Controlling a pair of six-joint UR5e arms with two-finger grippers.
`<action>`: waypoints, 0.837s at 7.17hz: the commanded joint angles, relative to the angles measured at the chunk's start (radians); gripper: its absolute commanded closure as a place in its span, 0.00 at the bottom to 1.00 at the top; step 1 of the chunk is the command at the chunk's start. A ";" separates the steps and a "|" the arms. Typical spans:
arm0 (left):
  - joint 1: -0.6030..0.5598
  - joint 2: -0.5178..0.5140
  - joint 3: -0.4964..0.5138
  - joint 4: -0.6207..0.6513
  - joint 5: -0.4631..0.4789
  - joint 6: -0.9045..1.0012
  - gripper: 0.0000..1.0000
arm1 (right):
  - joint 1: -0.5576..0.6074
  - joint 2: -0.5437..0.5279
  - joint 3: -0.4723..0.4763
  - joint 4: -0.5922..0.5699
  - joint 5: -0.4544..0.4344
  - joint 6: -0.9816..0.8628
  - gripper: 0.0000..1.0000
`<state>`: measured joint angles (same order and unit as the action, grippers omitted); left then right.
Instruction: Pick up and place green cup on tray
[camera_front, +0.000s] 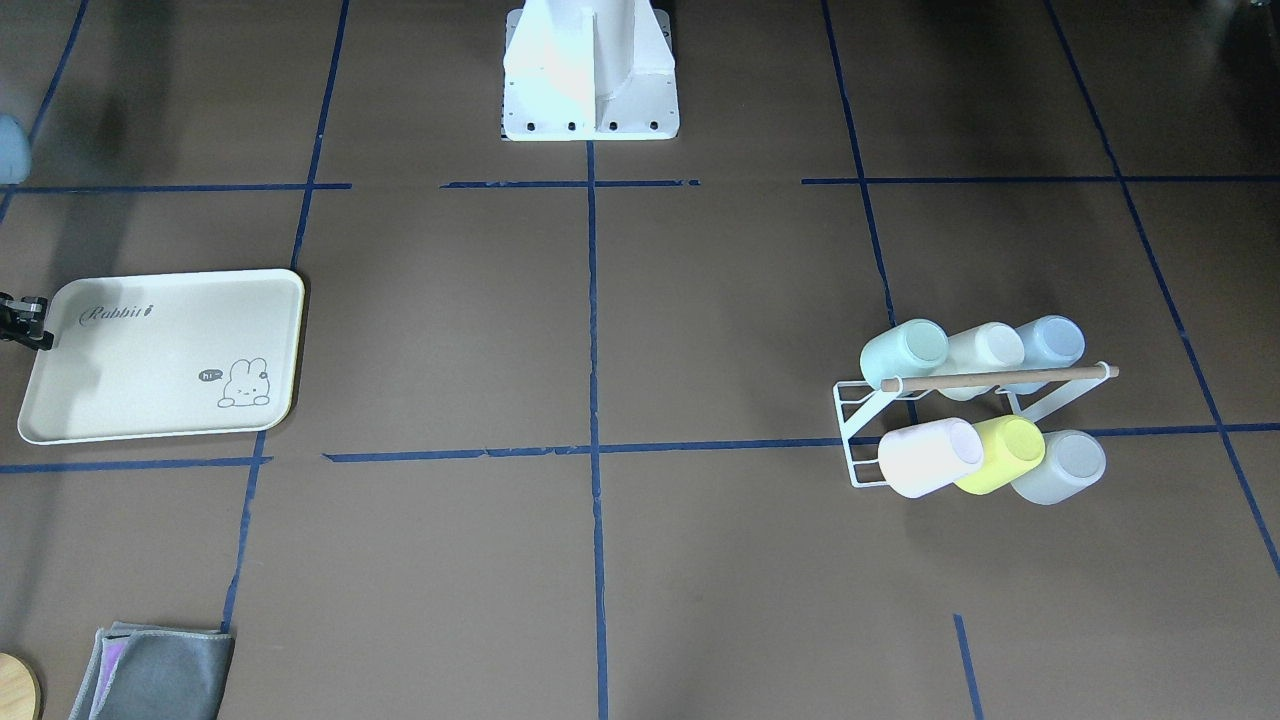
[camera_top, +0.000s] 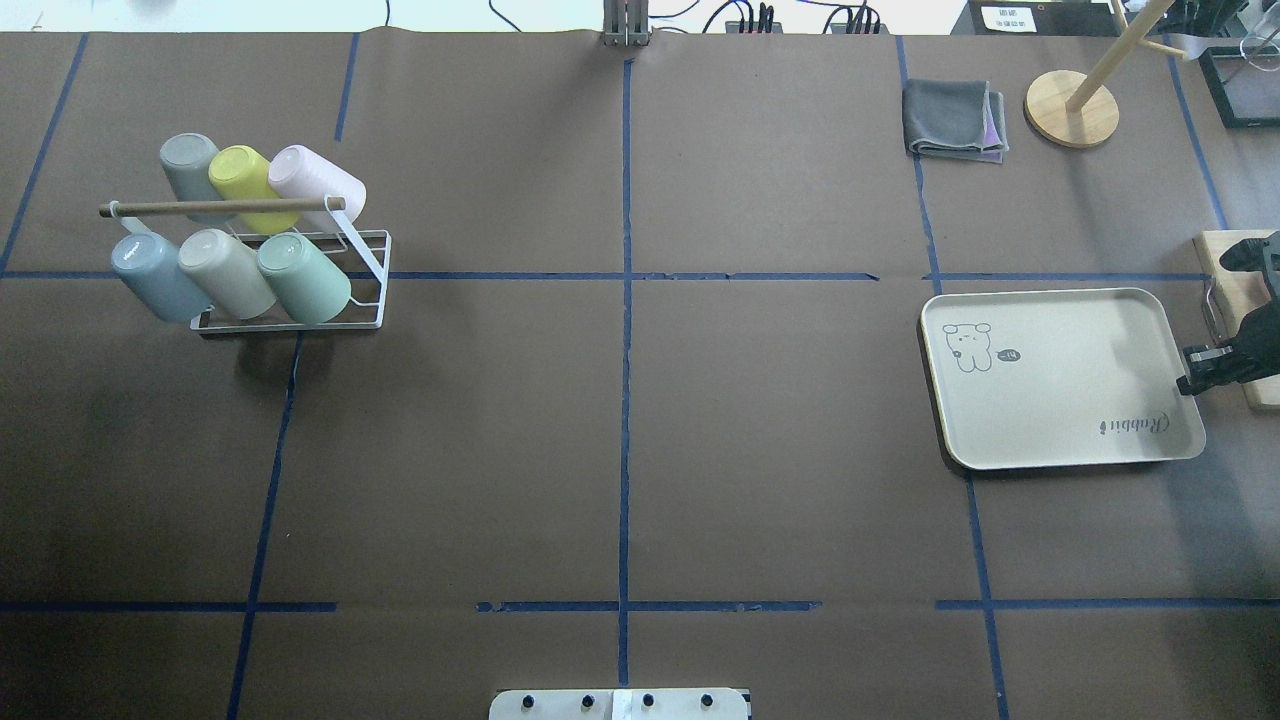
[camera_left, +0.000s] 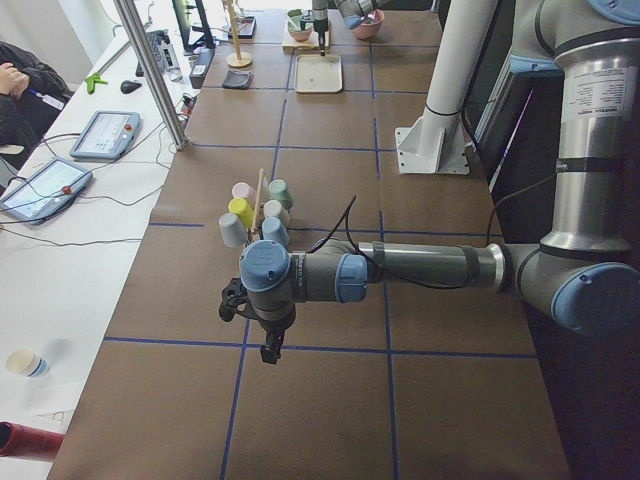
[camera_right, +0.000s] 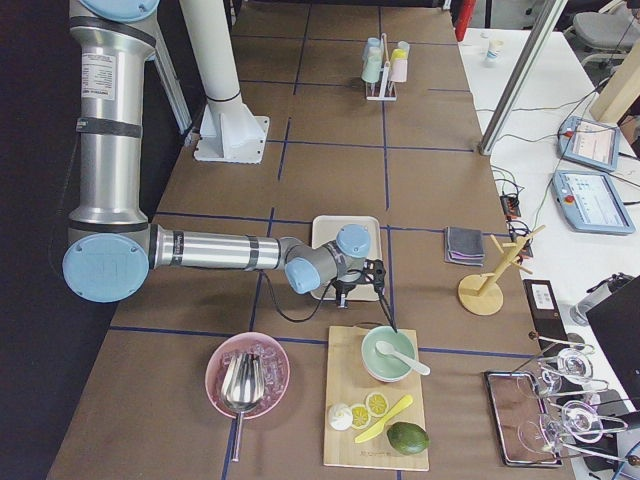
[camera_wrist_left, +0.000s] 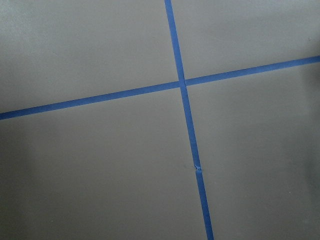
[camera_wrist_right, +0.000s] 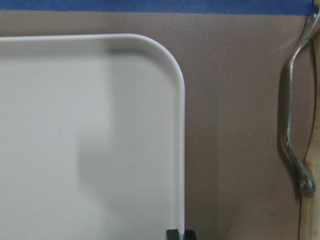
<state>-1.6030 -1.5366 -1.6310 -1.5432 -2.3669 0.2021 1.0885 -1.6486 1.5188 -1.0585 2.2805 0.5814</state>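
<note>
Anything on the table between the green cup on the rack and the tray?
Nothing visible. The green cup sits at the end of the rack nearest the tray, and the table between them shows only blue tape lines.

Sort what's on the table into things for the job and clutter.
Job: green cup, tray.
Clutter: rack, other cups, grey cloth, wooden stand.

Green cup (camera_top: 303, 278) on rack (camera_top: 385, 276) — tray (camera_top: 1060, 400) well apart
</note>
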 joint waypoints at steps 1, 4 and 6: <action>0.000 0.000 -0.001 0.000 0.000 -0.001 0.00 | 0.002 -0.002 0.023 0.005 0.004 0.000 1.00; 0.000 0.000 -0.004 0.000 0.000 -0.001 0.00 | 0.014 -0.002 0.153 0.005 0.088 0.043 1.00; 0.000 0.000 -0.001 0.000 0.000 -0.001 0.00 | 0.013 0.057 0.185 0.009 0.115 0.115 1.00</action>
<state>-1.6030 -1.5371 -1.6342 -1.5432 -2.3669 0.2003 1.1015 -1.6289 1.6852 -1.0507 2.3731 0.6562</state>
